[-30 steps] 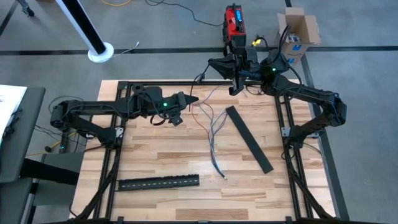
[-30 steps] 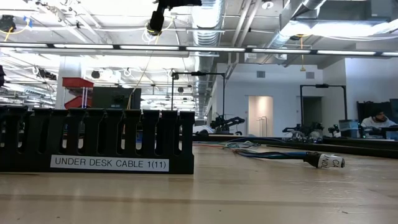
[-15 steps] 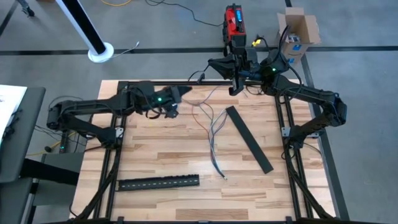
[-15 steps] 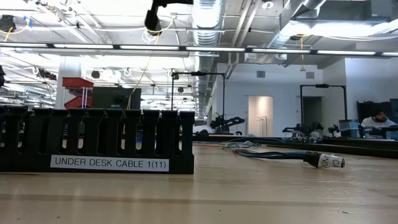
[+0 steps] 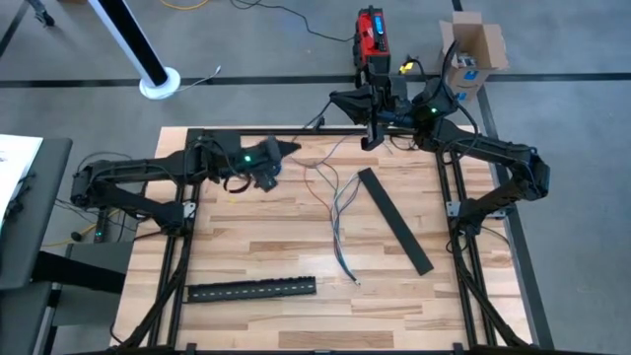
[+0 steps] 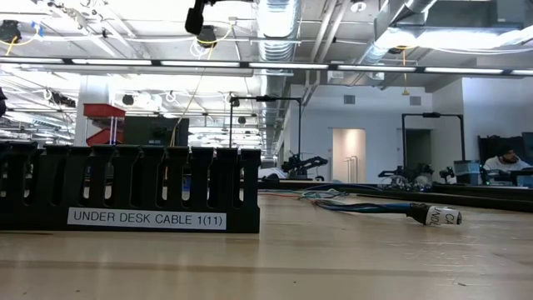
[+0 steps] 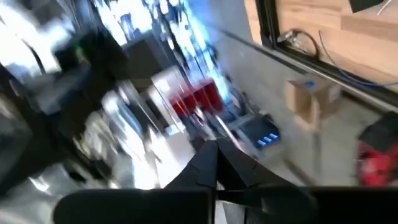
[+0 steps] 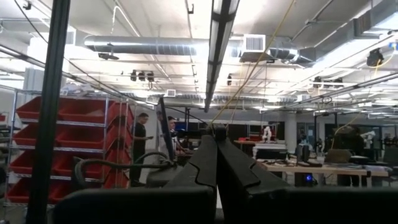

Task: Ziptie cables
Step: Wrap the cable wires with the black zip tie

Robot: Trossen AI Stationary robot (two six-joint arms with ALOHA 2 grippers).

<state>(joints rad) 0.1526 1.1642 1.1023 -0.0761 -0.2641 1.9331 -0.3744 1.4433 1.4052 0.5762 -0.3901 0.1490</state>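
We are taking the wooden table (image 5: 246, 247) as our landmark. It is showing pale planks inside a dark metal frame.

Our two arms are both reaching over its far edge. The right gripper (image 5: 369, 138) is hovering at the far edge, near the middle, pointing out into the room. In the right wrist view its fingers (image 8: 202, 168) are pressing together and are holding nothing, probably because this arm is waiting. The left gripper (image 5: 288, 149) is hanging over the far left part of the table. Its fingers (image 7: 208, 168) are also looking closed and empty, although the left wrist view is blurred.

Two flat black strips are lying on the table: a plain one (image 5: 393, 219) diagonally at the right, a slotted one (image 5: 251, 289) along the near edge. They look stiff and plastic.

The cables (image 5: 335, 212) are lying loose in the middle of the table, between the grippers and the near strip. They are thin, limp and curving, and they are not bundled yet.
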